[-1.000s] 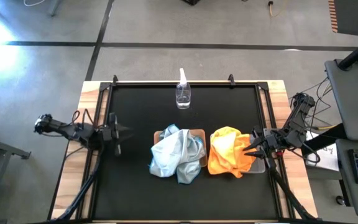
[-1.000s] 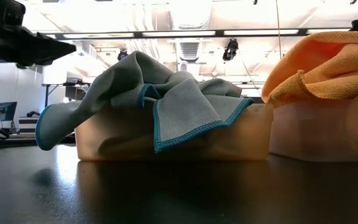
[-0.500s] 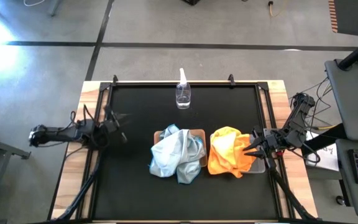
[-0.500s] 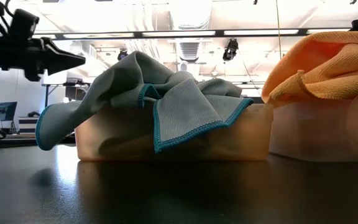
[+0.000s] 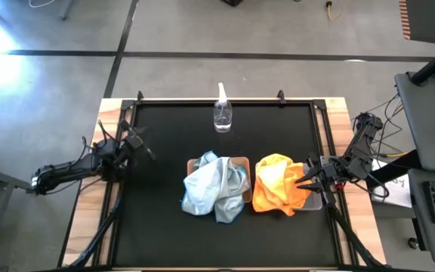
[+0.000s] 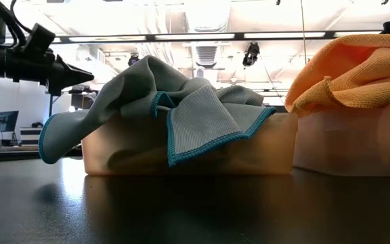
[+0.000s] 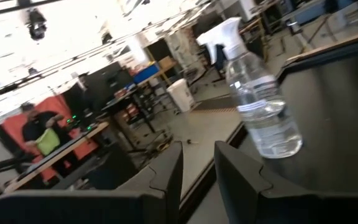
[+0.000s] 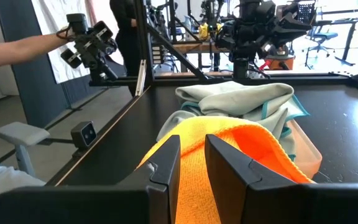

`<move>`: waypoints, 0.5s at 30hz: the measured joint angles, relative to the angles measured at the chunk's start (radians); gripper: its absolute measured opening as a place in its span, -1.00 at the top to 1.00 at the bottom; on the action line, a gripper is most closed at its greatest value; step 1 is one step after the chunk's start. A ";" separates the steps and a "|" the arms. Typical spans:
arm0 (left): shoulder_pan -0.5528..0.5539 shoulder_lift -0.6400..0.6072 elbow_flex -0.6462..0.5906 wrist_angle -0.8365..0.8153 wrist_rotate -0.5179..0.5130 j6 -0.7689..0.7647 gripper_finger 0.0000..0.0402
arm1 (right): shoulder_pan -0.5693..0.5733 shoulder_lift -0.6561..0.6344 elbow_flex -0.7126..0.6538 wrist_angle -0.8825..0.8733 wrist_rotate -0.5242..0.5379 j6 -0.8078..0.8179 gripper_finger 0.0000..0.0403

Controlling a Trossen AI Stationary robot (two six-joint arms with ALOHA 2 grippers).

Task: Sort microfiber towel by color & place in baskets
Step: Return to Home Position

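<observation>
High view: blue-grey towels [image 5: 214,187] heaped in tan basket [image 5: 242,162], orange towels [image 5: 278,183] in grey basket [image 5: 313,202], mid-bench [image 5: 165,227]. Left hand [image 5: 145,146] narrow, empty, over bench's left edge. Right hand [image 5: 302,182] narrow, beside orange towels.

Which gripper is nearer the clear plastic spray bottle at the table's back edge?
Left. The left gripper hangs over the table's left side, a moderate gap from the spray bottle. The right gripper sits farther off, at the orange towel by the right edge.
</observation>
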State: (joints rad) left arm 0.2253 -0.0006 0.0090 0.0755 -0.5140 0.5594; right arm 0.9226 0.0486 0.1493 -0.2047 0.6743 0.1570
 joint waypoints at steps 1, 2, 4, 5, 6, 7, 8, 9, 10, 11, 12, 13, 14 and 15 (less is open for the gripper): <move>0.010 0.000 0.000 0.000 0.000 0.000 0.61 | 0.000 0.000 0.000 0.000 0.000 0.000 0.66; 0.018 0.000 0.000 0.000 0.000 0.000 0.61 | 0.000 0.000 0.000 0.000 0.000 0.000 0.66; 0.027 0.000 0.000 0.000 0.000 0.000 0.61 | 0.000 0.000 0.000 0.000 0.000 0.000 0.66; 0.029 0.000 0.000 0.000 0.000 0.000 0.61 | 0.000 0.000 0.000 0.000 0.000 0.000 0.66; 0.029 0.000 0.000 0.000 0.000 0.000 0.61 | 0.000 0.000 0.000 0.000 0.000 0.000 0.66; 0.029 0.000 0.000 0.000 0.000 0.000 0.61 | 0.000 0.000 0.000 0.000 0.000 0.000 0.66; 0.029 0.000 0.000 0.000 0.000 0.000 0.61 | 0.000 0.000 0.000 0.000 0.000 0.000 0.66; 0.029 0.000 0.000 0.000 0.000 0.000 0.61 | 0.000 0.000 0.000 0.000 0.000 0.000 0.66; 0.029 0.000 0.000 0.000 0.000 0.000 0.61 | 0.000 0.000 0.000 0.000 0.000 0.000 0.66; 0.029 0.001 0.000 -0.001 0.000 0.000 0.61 | 0.000 0.000 0.000 0.000 0.000 0.000 0.66; 0.030 0.007 0.004 -0.012 0.001 -0.002 0.61 | 0.000 0.000 0.000 0.000 0.000 0.000 0.66; 0.033 0.030 0.016 -0.043 0.001 -0.006 0.61 | 0.000 0.000 0.000 0.000 0.000 0.000 0.66; 0.035 0.059 0.024 -0.069 -0.001 -0.014 0.61 | 0.000 0.000 0.000 0.000 0.000 0.000 0.66; 0.035 0.079 0.030 -0.083 -0.001 -0.023 0.61 | 0.000 0.000 0.000 0.000 0.000 0.000 0.66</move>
State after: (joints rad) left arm 0.2607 0.0783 0.0388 -0.0076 -0.5148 0.5369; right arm 0.9226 0.0486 0.1493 -0.2047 0.6743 0.1570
